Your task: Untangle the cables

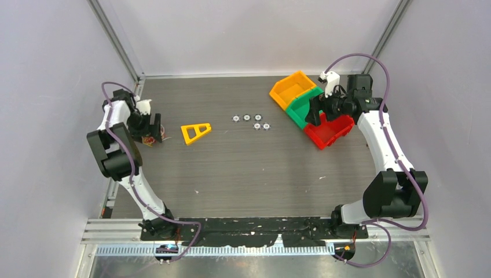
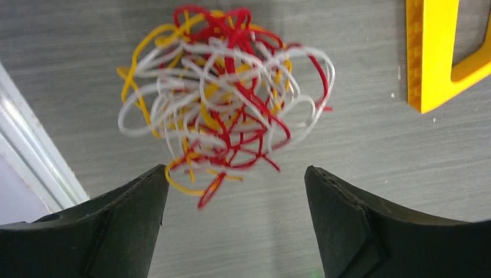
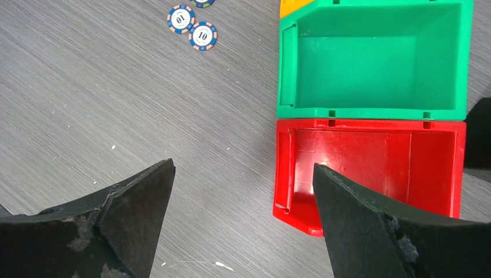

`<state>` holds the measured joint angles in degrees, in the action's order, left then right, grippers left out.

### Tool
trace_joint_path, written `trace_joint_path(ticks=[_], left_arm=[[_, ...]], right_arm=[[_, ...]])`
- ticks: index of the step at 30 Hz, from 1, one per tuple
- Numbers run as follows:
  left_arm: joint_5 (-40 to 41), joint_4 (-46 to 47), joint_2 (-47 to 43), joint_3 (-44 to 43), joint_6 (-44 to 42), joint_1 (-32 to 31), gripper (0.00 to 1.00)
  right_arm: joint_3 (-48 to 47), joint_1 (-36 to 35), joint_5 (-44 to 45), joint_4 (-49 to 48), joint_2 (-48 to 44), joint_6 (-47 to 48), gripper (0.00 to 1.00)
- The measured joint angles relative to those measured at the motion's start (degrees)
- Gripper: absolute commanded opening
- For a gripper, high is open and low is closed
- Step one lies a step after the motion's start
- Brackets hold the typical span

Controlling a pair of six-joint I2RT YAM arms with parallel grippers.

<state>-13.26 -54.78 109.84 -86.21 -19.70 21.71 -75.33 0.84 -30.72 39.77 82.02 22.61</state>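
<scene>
the table [image 1: 260, 179] is the biggest thing here. at its far left side the left gripper [image 2: 235, 174] hangs just above the cables [image 2: 226, 92]. its two black fingers are wide apart and hold nothing. the cables lie on the table in one ball, just ahead of the fingers and near the triangle [image 2: 428, 58]. the right gripper [image 3: 243, 168] is well apart from them, on the other side. it is spread wide and empty too, next to the red bin [image 3: 370, 168].

i think the job is at its start. the ball looks all knotted and nothing has hold of it. next the left gripper must go down and forward and close on the whole lump and lift it. the right gripper can likely stay by the bins while the left one carries the ball alone.

the table is grey and flat, with fine lines like wood. the red bin, green bin [image 3: 370, 58] and yellow bin [image 1: 292, 87] are shiny hard boxes, open on top. the triangle is a hard yellow frame with a hole. the cables are thin bendy strings in red, white and yellow, curled in many loops. the picture is a bit blurry, so i can't tell where any end is. the chips [image 3: 191, 26] are little flat round discs.
</scene>
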Motion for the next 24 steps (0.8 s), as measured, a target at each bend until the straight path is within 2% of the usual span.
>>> trace_joint_path(ticks=[3,5,6,7,9,10,13,16,20,24], left_arm=[[-0.85,0.2,3.93,-3.04,0.94,-0.35,0.78],[-0.7,1.03,5.27,-4.72,1.25,-0.92,0.63],[-0.55,1.51,5.51,-5.2,1.25,-1.25,0.55],[-0.02,2.16,5.62,-5.57,1.29,-1.92,0.42],[1.31,3.3,5.64,-5.81,0.92,-3.54,0.06],[1.95,3.72,5.66,-5.81,0.59,-4.48,0.0],[2.71,4.52,5.42,-5.53,-1.73,-6.75,0.0],[0.04,5.22,1.97,-2.34,-3.41,-8.72,0.0],[-6.8,4.66,-10.27,4.92,-4.59,-12.94,0.0],[-14.45,6.1,-24.85,10.29,-2.69,-23.15,0.0]], right_arm=[[0.0,0.0,-0.46,0.39,0.0,-0.31,0.95],[0.0,0.0,-1.03,0.76,0.0,-0.48,0.95],[0.0,0.0,-1.29,0.79,0.0,-0.57,0.95],[0.0,0.0,-1.55,0.79,0.0,-0.76,0.95],[0.0,0.0,-1.86,0.76,0.04,-1.42,0.95],[-0.02,0.0,-1.9,0.76,0.11,-1.73,0.95],[-0.13,-0.07,-1.64,0.66,0.42,-2.58,0.95],[-0.13,-0.26,-1.49,0.57,0.52,-3.72,0.95],[0.46,-1.42,-2.56,-1.77,0.5,-7.28,0.95],[2.71,-5.05,-7.69,-4.09,0.48,-10.03,0.95]])
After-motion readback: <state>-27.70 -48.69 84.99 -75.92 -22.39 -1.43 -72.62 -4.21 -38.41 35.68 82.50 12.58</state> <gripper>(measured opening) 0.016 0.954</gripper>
